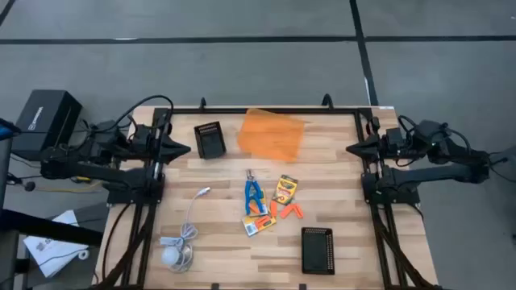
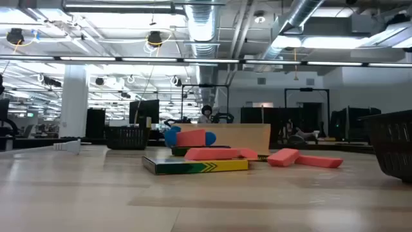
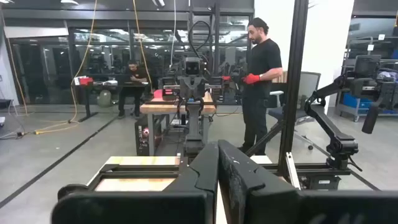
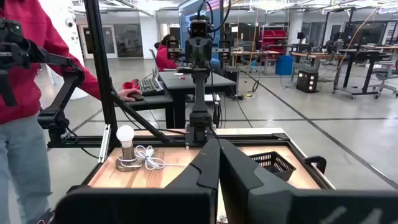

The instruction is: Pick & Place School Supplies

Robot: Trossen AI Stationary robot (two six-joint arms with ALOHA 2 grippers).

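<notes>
The blue-handled pliers [image 1: 253, 193] lie flat near the table's middle. One yellow-and-green crayon box [image 1: 285, 189] lies to their right, and another [image 1: 260, 225] toward the near edge. Several short orange sticks [image 1: 284, 211] lie between the boxes. In the low view a crayon box [image 2: 193, 166] lies flat with orange sticks [image 2: 212, 153] on and beside it. My left gripper [image 1: 182, 149] rests shut at the table's left edge, and my right gripper [image 1: 355, 149] rests shut at the right edge. Both are far from the supplies. The wrist views show each gripper's fingers closed together [image 3: 217, 180] [image 4: 217, 174].
An orange translucent pouch [image 1: 272, 133] lies at the far middle. One black tray [image 1: 210, 139] sits far left of it, another [image 1: 317, 250] near right. A white cable with a light bulb in a socket base lies near left. People stand beyond the table's sides.
</notes>
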